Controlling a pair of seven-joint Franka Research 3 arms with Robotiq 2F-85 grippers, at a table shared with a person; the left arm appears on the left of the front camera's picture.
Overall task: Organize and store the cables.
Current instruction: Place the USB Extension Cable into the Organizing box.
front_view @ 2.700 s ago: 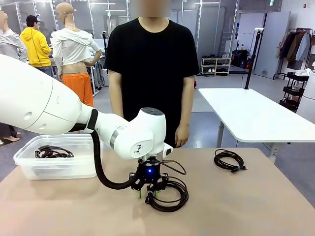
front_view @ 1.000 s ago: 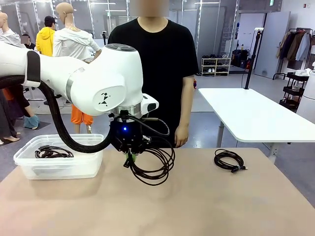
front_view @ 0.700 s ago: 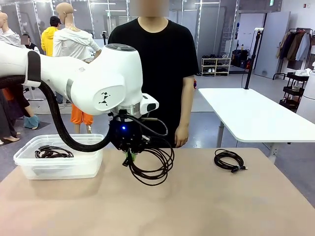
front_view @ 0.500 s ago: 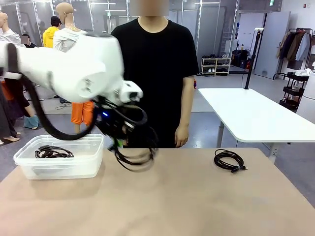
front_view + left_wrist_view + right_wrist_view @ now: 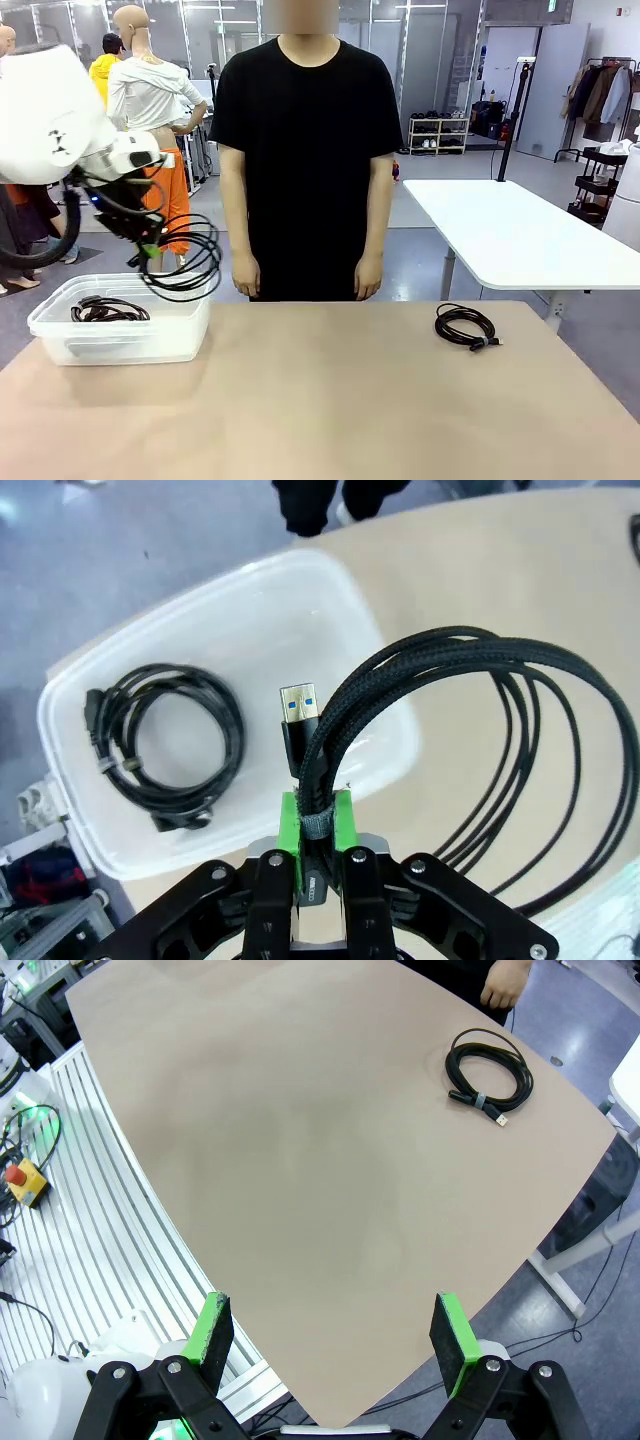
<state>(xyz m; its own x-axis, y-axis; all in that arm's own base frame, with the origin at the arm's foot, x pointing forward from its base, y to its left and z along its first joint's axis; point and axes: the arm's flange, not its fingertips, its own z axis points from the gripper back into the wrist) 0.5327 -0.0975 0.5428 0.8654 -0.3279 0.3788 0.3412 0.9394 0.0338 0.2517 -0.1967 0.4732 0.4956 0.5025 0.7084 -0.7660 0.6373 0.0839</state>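
Observation:
My left gripper [image 5: 147, 250] [image 5: 316, 810] is shut on a coiled black cable [image 5: 185, 262] [image 5: 480, 730], holding it by its banded part with the USB plug sticking up. The coil hangs in the air above the right end of a clear plastic bin [image 5: 60, 335] [image 5: 300, 590]. Another coiled cable [image 5: 108, 310] [image 5: 165, 740] lies inside the bin. A third coiled cable [image 5: 466, 327] [image 5: 490, 1072] rests on the table at the far right. My right gripper [image 5: 333, 1328] stands open high above the table's near edge, nothing between its fingers.
A person in a black shirt [image 5: 305, 140] stands at the far side of the tan table [image 5: 350, 400], hands down. A white table [image 5: 520, 230] stands behind at the right. A metal-slatted surface [image 5: 110, 1230] runs beside the table's edge in the right wrist view.
My left arm lifted the coiled cable from the table's middle and swung it left to above the bin. The other cables have not moved.

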